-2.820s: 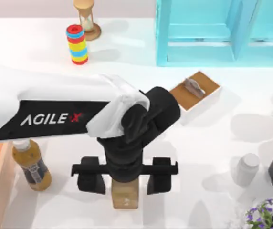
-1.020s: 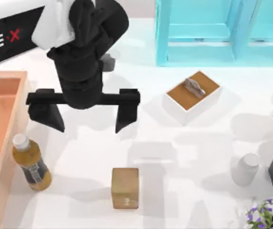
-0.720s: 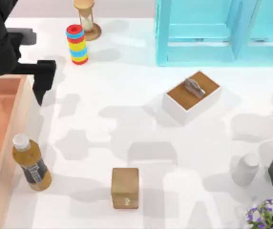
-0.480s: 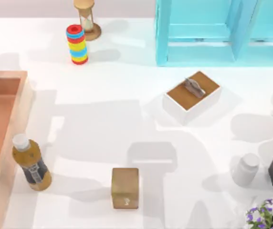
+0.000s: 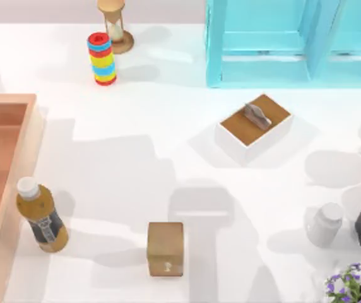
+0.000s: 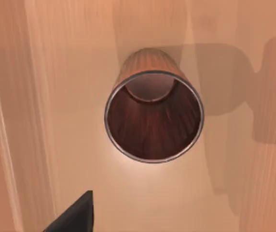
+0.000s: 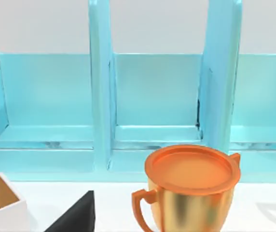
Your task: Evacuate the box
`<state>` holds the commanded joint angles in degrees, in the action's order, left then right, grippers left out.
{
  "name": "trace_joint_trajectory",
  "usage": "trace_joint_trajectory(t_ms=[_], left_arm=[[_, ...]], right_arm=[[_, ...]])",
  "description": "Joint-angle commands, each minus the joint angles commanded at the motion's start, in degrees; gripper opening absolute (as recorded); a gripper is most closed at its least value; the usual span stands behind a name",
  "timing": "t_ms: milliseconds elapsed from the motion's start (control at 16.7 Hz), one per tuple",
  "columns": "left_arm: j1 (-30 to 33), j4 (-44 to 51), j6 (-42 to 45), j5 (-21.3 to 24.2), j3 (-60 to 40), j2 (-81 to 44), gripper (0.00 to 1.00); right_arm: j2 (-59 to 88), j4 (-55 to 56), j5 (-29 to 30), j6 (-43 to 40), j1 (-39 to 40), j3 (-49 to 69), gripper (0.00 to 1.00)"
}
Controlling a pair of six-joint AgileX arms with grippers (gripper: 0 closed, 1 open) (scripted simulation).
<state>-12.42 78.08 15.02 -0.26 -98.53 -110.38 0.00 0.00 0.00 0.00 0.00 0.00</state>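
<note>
Left hand (image 6: 75,215) has withdrawn over the box (image 5: 4,164), above a cup (image 6: 153,116).

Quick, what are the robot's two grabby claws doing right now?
Left gripper: over the cup in the box; open or shut cannot be told.
Right gripper: near the orange mug; cannot be told either.

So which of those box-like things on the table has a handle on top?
The small white box near the turquoise shelf: its brown lid carries a grey handle. The tan cube has none, and the big wooden crate stands open.
</note>
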Motion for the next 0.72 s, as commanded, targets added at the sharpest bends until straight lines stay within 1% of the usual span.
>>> trace_joint_trajectory(t_ms=[240, 720], left_arm=[[-0.05, -3.58, -0.02, 0.05, 2.15, -1.30, 1.00], [-0.31, -17.35, 0.22, 0.06, 14.09, -3.18, 1.00]], right_arm=[[0.00, 0.00, 0.00, 0.00, 0.00, 0.00, 1.00], [0.00, 0.00, 0.00, 0.00, 0.00, 0.00, 1.00]])
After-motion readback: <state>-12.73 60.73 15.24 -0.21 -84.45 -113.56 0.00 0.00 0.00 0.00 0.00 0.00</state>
